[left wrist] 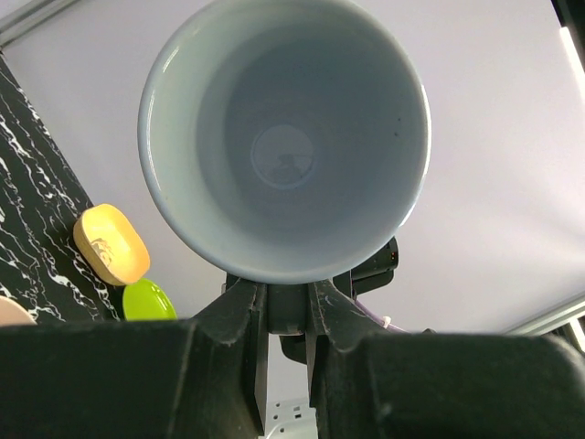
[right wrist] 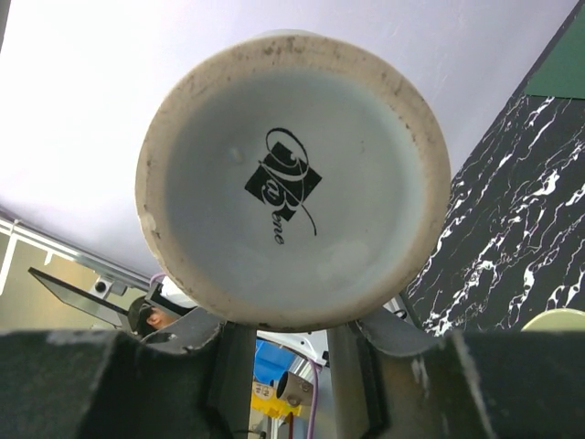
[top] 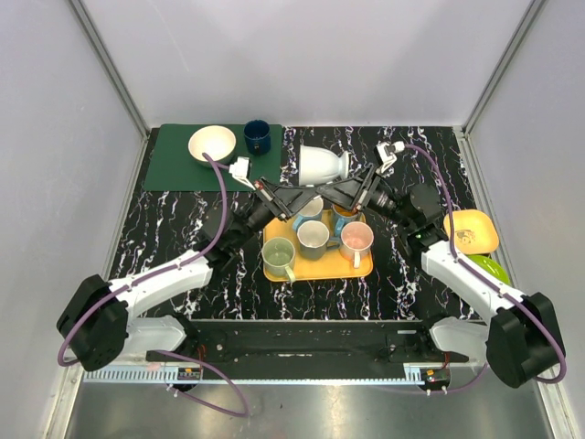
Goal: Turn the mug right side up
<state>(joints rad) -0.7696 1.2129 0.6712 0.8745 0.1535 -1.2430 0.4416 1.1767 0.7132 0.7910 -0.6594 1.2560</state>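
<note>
Between the left gripper's [left wrist: 288,302] jaws, clamped tight, is the white mug [top: 322,165], pinched just under its rim and hanging on its side in the air, mouth facing that wrist. The right gripper [right wrist: 292,338] has its jaws parted right under the base, can't tell if they're touching. Orange tray [top: 320,268] of cups sits just below.

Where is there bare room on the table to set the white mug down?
Bare black marbled tabletop lies between the flat green mat and the left arm; the mat's left edge is also free. The orange plastic tray is packed with mugs, and the yellow plate and green plate crowd the right edge.
</note>
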